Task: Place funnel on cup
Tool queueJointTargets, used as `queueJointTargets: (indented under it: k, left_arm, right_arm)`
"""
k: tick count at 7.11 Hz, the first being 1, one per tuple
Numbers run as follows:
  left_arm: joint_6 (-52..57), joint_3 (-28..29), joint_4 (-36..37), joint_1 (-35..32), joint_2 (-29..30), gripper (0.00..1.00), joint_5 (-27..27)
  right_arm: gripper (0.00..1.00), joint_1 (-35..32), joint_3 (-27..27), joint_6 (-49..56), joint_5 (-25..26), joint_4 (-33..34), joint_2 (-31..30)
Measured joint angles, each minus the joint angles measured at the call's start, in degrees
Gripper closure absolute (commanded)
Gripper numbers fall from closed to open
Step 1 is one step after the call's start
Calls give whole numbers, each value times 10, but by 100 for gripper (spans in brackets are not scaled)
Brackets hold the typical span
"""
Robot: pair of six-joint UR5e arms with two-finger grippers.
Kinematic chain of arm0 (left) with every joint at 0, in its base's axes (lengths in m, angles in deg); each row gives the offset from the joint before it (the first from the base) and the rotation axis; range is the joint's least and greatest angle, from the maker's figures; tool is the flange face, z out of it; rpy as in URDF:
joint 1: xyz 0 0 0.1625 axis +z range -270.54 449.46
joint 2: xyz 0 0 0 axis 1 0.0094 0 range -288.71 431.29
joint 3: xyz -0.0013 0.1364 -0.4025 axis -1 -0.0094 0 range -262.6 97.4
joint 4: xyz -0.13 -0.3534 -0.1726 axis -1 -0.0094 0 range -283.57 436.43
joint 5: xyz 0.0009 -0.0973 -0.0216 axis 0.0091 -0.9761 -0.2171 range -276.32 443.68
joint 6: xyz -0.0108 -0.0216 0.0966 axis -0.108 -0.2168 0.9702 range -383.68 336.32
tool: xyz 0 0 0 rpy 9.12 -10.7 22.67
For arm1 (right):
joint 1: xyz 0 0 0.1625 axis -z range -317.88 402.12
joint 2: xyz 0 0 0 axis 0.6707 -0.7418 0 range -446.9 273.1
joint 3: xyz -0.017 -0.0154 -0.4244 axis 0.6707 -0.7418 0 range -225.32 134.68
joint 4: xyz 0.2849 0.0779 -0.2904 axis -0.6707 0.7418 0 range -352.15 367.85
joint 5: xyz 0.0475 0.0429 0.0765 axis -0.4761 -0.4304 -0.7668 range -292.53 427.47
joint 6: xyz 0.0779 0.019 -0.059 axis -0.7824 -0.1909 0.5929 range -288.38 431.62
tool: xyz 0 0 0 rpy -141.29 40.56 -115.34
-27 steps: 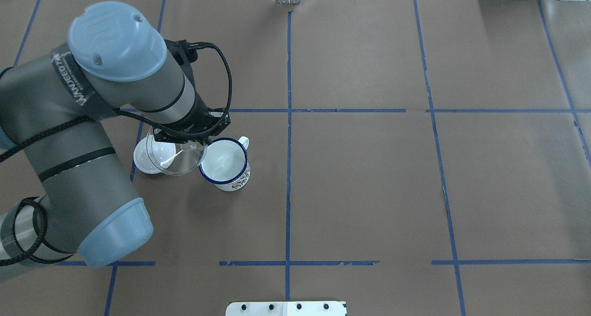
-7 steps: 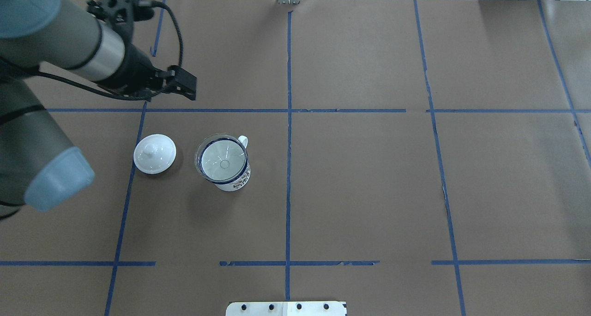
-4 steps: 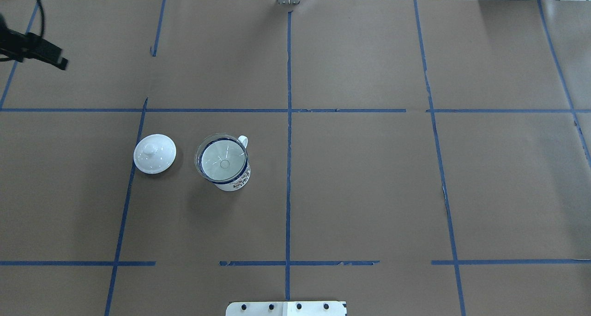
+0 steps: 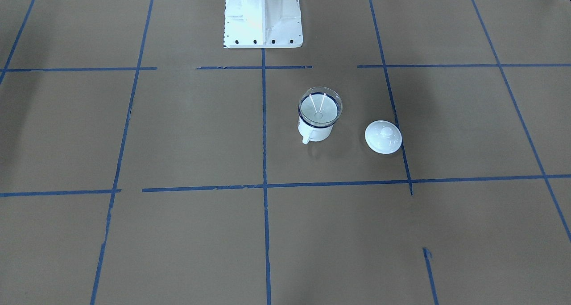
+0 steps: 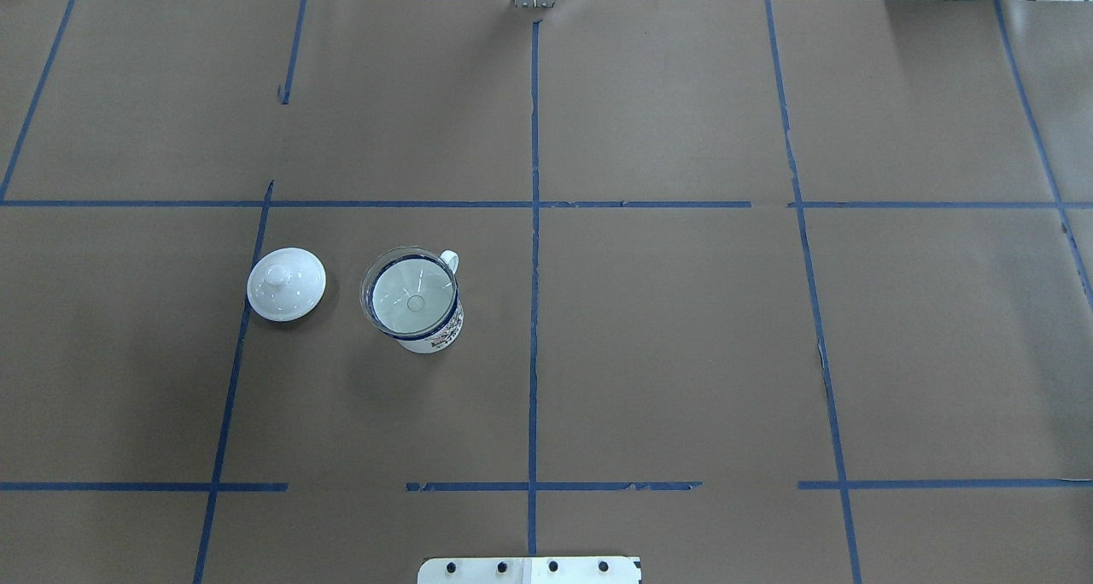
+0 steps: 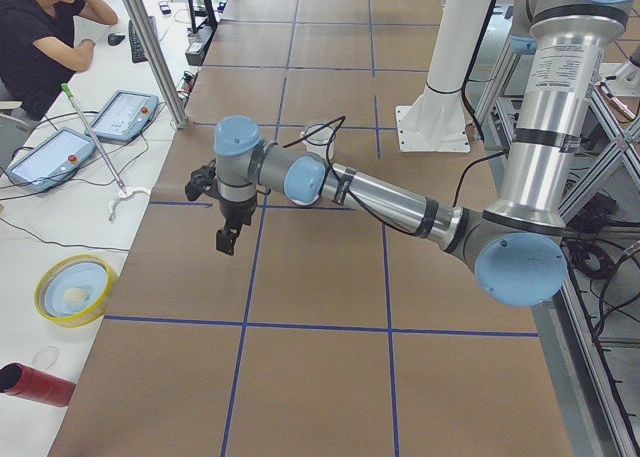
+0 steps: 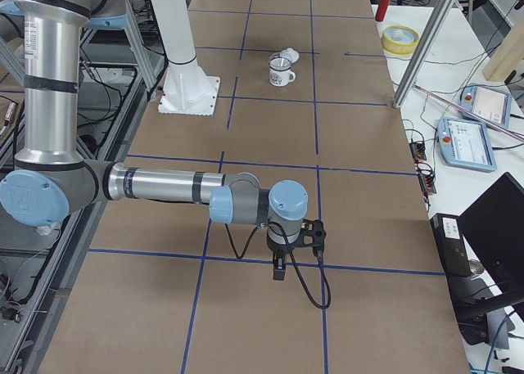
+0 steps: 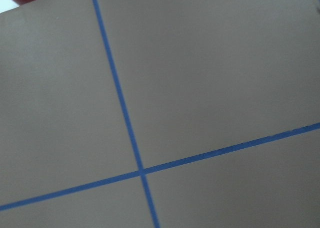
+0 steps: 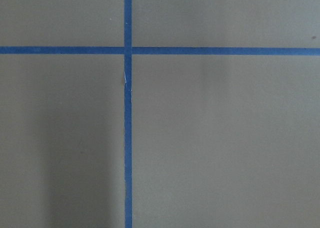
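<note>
The clear funnel point(image 5: 412, 298) sits in the mouth of the white mug with the dark blue rim, the cup point(image 5: 440, 332), spout down. Both show in the front-facing view, funnel point(image 4: 320, 108) on cup point(image 4: 314, 132). Nothing holds them. My left gripper point(image 6: 228, 239) shows only in the exterior left view, over bare table far from the cup point(image 6: 318, 135); I cannot tell if it is open. My right gripper point(image 7: 279, 272) shows only in the exterior right view, far from the cup point(image 7: 281, 71); I cannot tell its state either.
A round white domed lid point(image 5: 286, 283) lies on the table just left of the cup. The robot's white base point(image 4: 263, 15) stands at the near edge. A yellow bowl point(image 6: 75, 289) and a red can point(image 6: 35, 385) sit beyond the table's far edge, at the left.
The left arm, which held the funnel beside the cup, has let it go in the cup's mouth and drawn back to the left out of the overhead view.
</note>
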Motion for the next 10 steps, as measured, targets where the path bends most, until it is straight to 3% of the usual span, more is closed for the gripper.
queueJointTargets:
  k: [4, 10]
  left_arm:
    - [6, 6, 2, -24, -88, 0, -27]
    - [5, 3, 1, -27, -94, 0, -35]
  right_arm:
    - [0, 0, 0, 0, 0, 0, 0]
    - [0, 0, 0, 0, 0, 0, 0]
